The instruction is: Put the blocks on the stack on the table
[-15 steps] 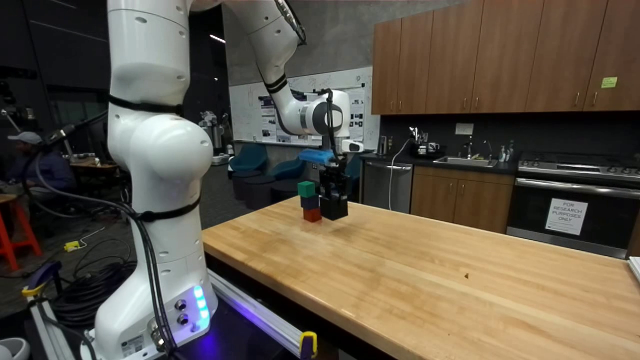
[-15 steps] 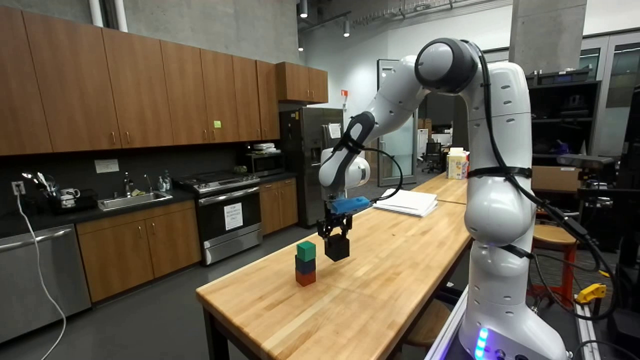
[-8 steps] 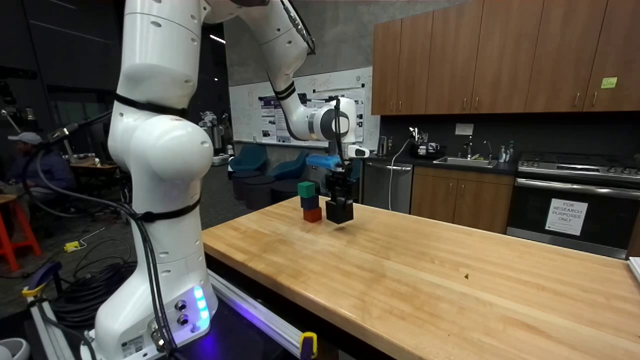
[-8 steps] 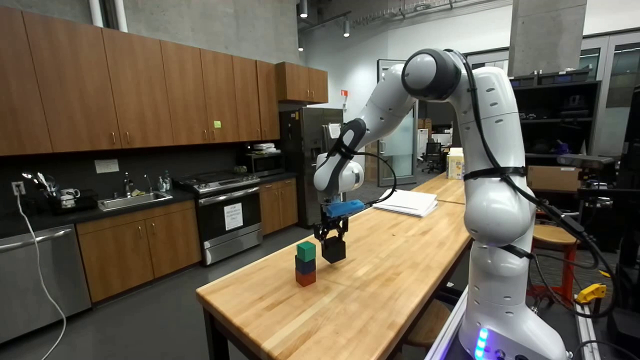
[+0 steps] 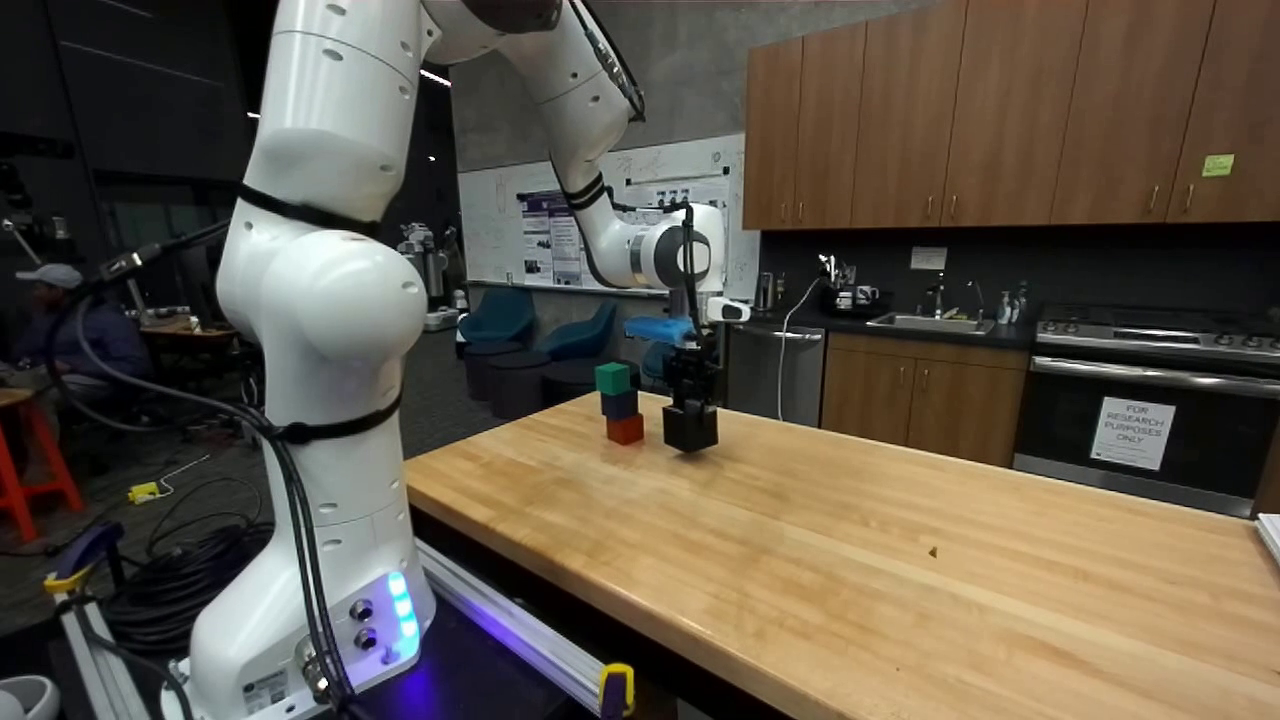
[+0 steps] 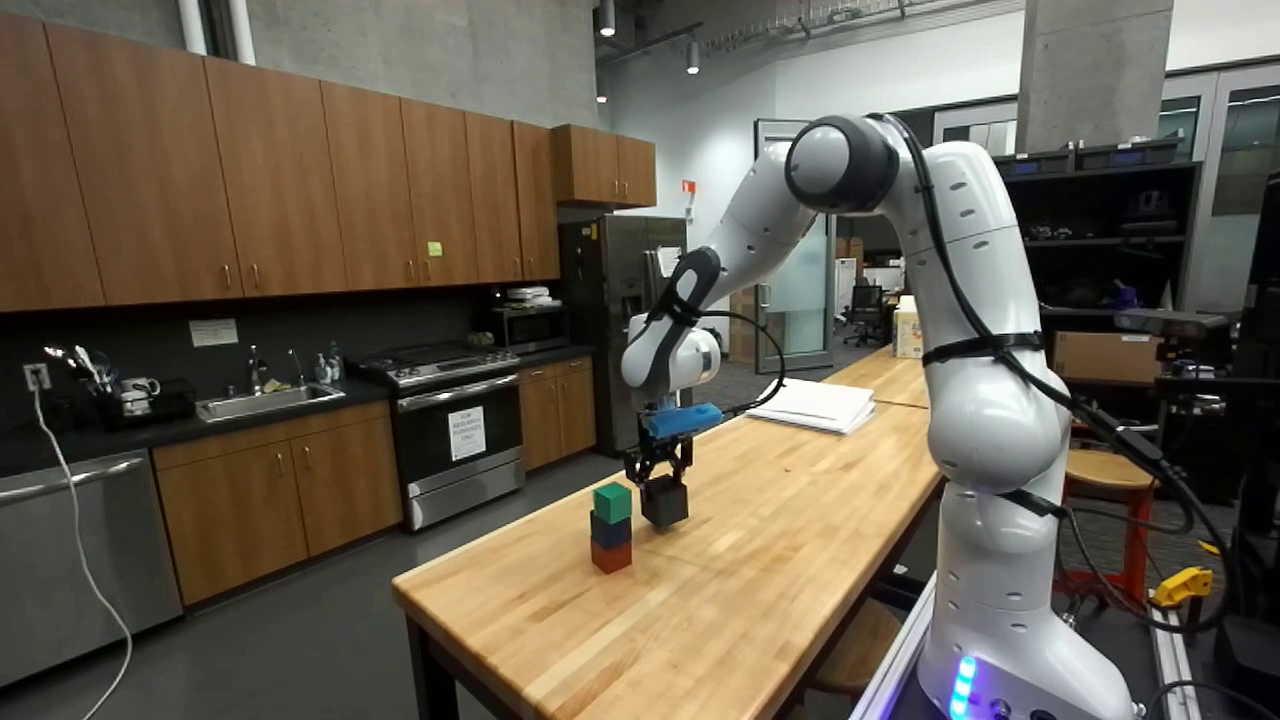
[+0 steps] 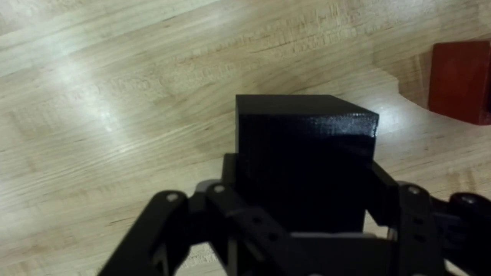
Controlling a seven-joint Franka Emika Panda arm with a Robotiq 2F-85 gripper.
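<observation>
Brown cupboards point(image 6: 280, 190) run across the upper left of an exterior view, with a sink point(image 6: 270, 400) below them and a stove point(image 6: 430, 440) farther right. At the lower centre of that frame the stack point(image 6: 611, 530) stands upright on the wooden table point(image 6: 560, 640): a green block point(image 6: 612, 502) on top, a dark blue block point(image 6: 611, 533) in the middle, a red block point(image 6: 611, 557) at the bottom. Just right of it, in both exterior views, my gripper point(image 6: 662, 478) points down, a black block point(image 6: 664, 504) in its grip, apart from the stack and so low that I cannot tell whether the block touches the wood. In an exterior view a pile of white paper point(image 6: 815, 405) lies farther right on the table, and my white arm point(image 6: 990, 420) rises at the right of the frame. In the wrist view, pale wood grain fills the left; at the lower centre my jaws hold the black block, one finger point(image 7: 229, 168) against its left side and one against its right; and high on the right edge, apart from what I hold, the red block shows, cut off by the frame.
</observation>
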